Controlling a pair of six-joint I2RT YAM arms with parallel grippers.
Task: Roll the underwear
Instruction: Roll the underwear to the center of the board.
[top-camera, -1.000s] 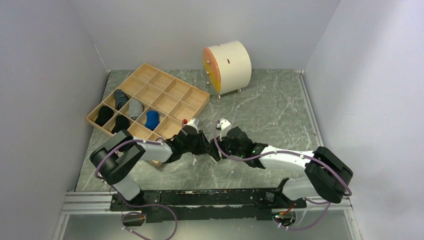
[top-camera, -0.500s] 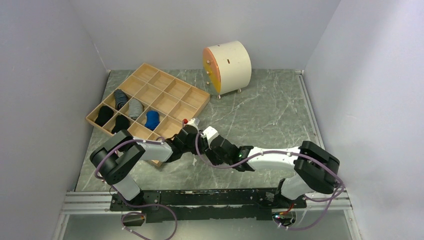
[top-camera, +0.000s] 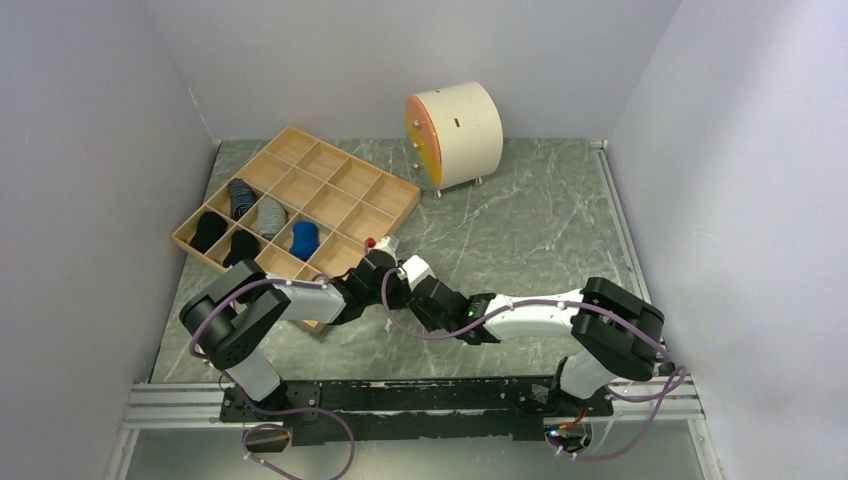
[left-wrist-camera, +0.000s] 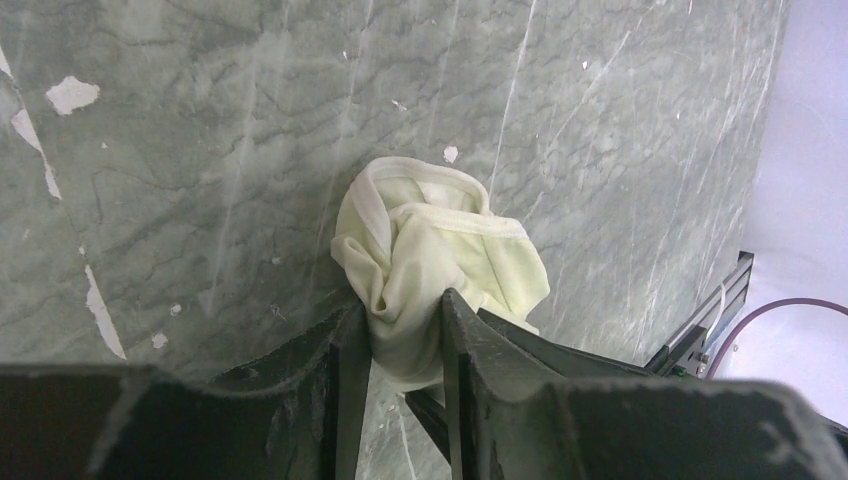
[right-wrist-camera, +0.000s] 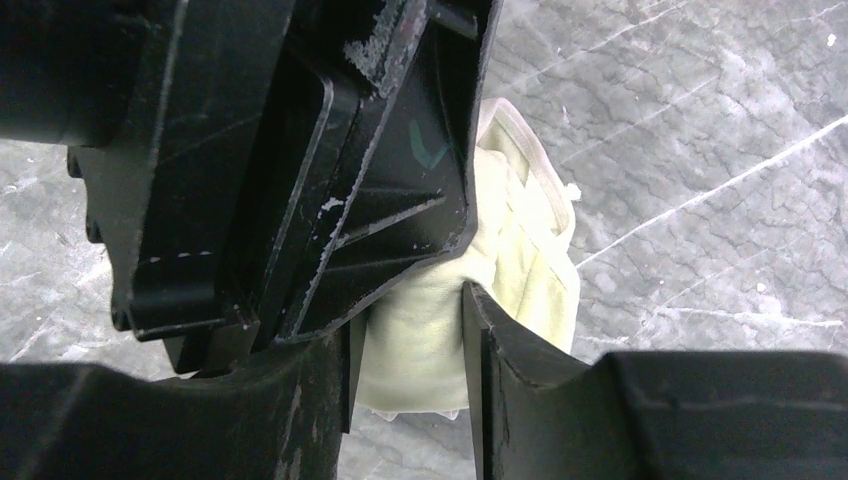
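Note:
The underwear (left-wrist-camera: 440, 250) is a pale yellow bunched wad lying on the grey marble table. My left gripper (left-wrist-camera: 402, 320) is shut on its near end, with the cloth squeezed between the fingers. My right gripper (right-wrist-camera: 410, 330) comes in from the other side and is closing on the same underwear (right-wrist-camera: 520, 250), its jaws on either side of the cloth. The left gripper's black body (right-wrist-camera: 300, 150) fills the upper left of the right wrist view. In the top view the left gripper (top-camera: 383, 285) and right gripper (top-camera: 415, 292) meet tip to tip and hide the underwear.
A wooden compartment tray (top-camera: 345, 180) lies at the back left, just beyond the left gripper, with black, grey and blue rolled items in its left cells. A white drum-shaped cabinet (top-camera: 460, 130) stands at the back. Walls close in on both sides.
My right arm has lowered and turned its gripper beside the left gripper, onto the underwear. The left arm has stayed in place.

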